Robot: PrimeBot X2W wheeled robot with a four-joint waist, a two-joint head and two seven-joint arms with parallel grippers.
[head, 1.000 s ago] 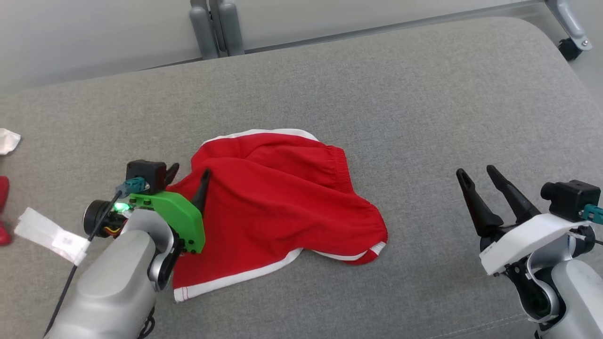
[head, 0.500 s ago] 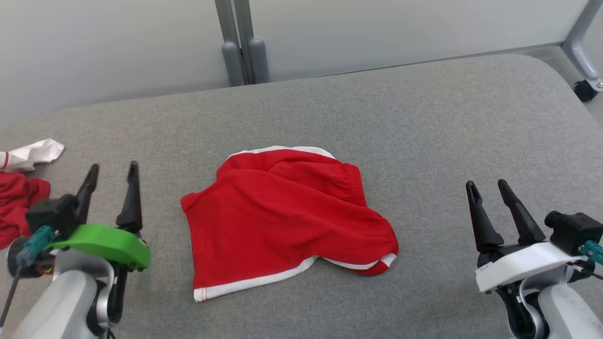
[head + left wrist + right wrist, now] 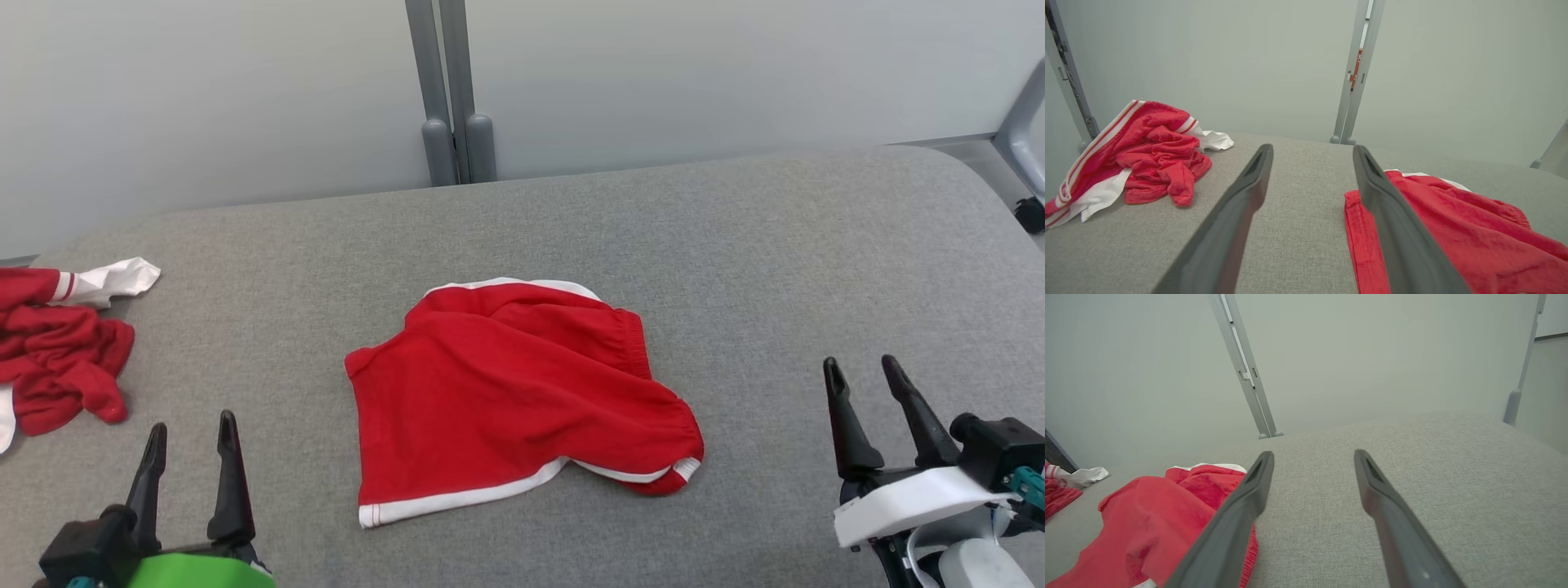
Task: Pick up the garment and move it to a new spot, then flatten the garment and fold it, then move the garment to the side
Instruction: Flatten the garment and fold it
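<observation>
Here we see shorts [image 3: 506,400] lying rumpled mid surface [image 3: 775,269]. Our left tool [image 3: 192,423] wide, empty, near them; our right tool [image 3: 860,362] wide, empty, about as near. Red pile [image 3: 57,359] far left.

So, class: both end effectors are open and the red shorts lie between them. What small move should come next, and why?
Probably move the right end effector toward the red shorts, whose corner nearest it is bunched and curled under, to pull it flat. Both it and the left end effector are open and empty.
</observation>
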